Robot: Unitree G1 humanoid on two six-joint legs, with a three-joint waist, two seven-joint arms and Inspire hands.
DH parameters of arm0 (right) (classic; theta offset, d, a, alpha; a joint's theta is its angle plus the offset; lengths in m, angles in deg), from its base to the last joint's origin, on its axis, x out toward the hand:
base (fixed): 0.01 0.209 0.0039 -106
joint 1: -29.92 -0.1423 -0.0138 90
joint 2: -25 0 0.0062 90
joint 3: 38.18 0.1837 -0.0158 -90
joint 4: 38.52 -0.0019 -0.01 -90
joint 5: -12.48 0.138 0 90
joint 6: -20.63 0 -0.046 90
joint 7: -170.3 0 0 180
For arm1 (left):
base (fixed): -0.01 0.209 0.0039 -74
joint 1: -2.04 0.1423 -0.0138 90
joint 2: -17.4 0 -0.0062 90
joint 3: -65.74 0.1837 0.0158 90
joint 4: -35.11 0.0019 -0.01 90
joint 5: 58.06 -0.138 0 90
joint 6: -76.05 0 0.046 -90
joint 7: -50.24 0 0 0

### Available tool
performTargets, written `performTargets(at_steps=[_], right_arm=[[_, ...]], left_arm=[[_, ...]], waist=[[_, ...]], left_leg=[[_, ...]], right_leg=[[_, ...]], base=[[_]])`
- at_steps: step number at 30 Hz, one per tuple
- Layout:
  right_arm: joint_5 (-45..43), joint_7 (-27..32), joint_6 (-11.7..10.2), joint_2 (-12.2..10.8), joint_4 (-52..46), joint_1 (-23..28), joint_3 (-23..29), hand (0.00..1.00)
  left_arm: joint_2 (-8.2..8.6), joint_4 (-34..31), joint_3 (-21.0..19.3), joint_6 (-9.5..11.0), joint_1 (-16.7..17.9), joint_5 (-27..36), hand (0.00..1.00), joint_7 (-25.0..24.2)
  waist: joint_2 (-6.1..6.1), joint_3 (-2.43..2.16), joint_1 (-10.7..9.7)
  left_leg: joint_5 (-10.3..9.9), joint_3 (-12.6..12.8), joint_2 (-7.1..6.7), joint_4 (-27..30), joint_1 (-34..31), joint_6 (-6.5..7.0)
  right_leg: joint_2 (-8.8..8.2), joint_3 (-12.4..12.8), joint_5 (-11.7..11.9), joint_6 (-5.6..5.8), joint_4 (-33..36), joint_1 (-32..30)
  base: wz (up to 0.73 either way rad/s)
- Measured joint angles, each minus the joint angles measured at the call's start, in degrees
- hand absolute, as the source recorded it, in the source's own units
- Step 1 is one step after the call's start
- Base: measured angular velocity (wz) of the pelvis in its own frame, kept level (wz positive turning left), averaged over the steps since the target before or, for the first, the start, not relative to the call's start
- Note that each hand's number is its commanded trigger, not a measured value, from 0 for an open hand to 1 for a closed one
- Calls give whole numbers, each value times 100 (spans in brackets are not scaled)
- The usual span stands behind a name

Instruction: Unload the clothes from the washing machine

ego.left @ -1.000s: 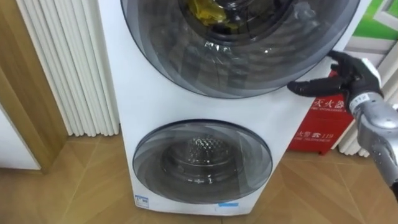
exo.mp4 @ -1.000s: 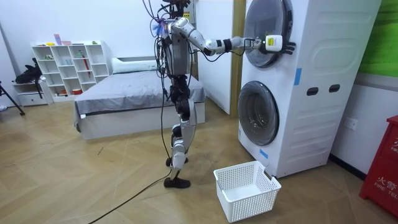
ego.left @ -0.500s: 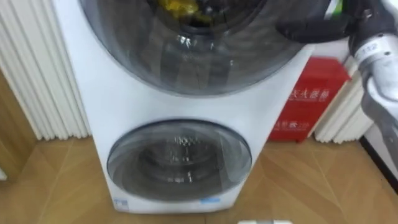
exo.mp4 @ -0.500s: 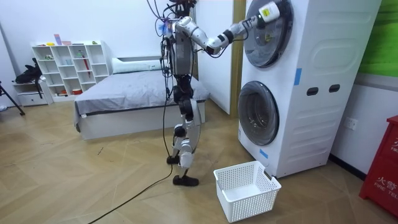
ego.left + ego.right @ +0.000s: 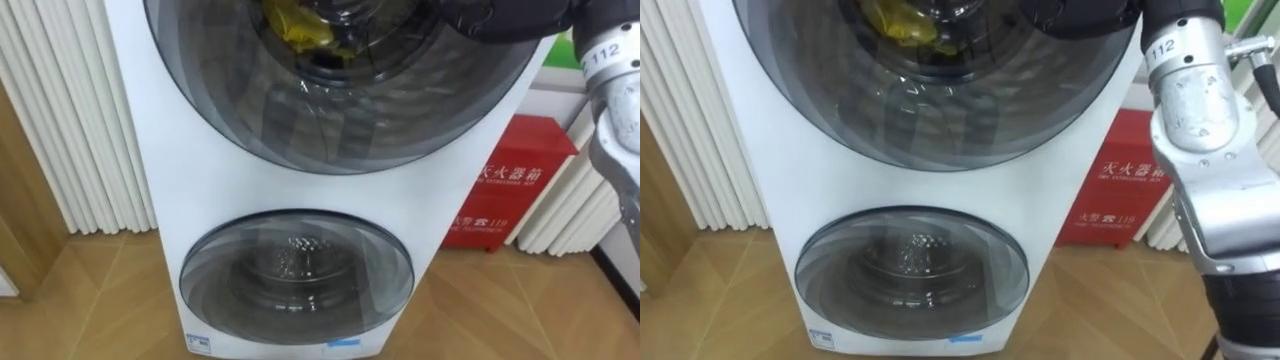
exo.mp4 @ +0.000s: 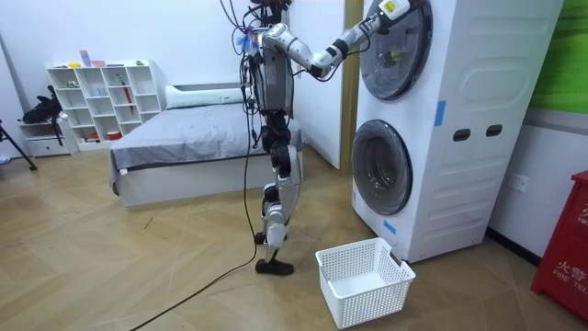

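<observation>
Yellow clothes (image 5: 293, 22) sit inside the washing machine (image 5: 180, 200), behind the glass of its upper door (image 5: 340, 110); lower door (image 5: 297, 275) beneath, shut. My right robot hand (image 5: 510, 18) lies dark against the upper door's right rim; whether it is open or closed I cannot tell. Red box (image 5: 515, 180) stands on the floor just right of the machine.
</observation>
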Motion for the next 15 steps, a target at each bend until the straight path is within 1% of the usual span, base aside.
performTargets(at_steps=[1,3,5,7,10,12,15], right_arm=[[-1,-3,0,0,14,1,0,0],[-1,-10,-11,0,61,6,2,0],[-1,-23,-67,0,63,28,4,0],[-5,-61,-106,0,63,48,4,0],[-2,-134,-124,1,62,59,12,0],[3,-148,-253,3,60,128,16,0],[50,-255,-309,3,-19,208,69,0]], left_arm=[[0,-1,0,12,9,-5,0,0],[-2,12,0,69,17,-5,0,0],[2,30,11,75,12,-4,0,0],[3,28,28,89,13,-5,0,0],[5,15,34,93,11,-1,0,0],[5,-65,36,94,15,-2,0,0],[3,-179,16,109,30,-7,0,12]], waist=[[2,2,-1],[-11,25,-4],[-14,42,-6],[-10,45,-10],[-5,47,-74],[-6,45,-65],[6,32,-64]], left_leg=[[0,0,0,0,8,0],[-1,10,-11,0,44,1],[-2,51,-9,1,42,1],[-2,54,-9,9,35,1],[-2,60,-8,21,-7,1],[-2,85,-8,24,-60,1],[-6,113,-9,71,-158,1]], right_leg=[[1,4,0,0,-3,12],[0,-17,0,0,-89,96],[1,-23,0,1,-96,95],[1,-48,-1,2,-96,94],[1,-32,-3,5,-95,68],[2,4,-3,5,-95,5],[3,23,-3,5,-89,-69]], base=[[7],[6],[0],[0],[3],[-5],[-2]])
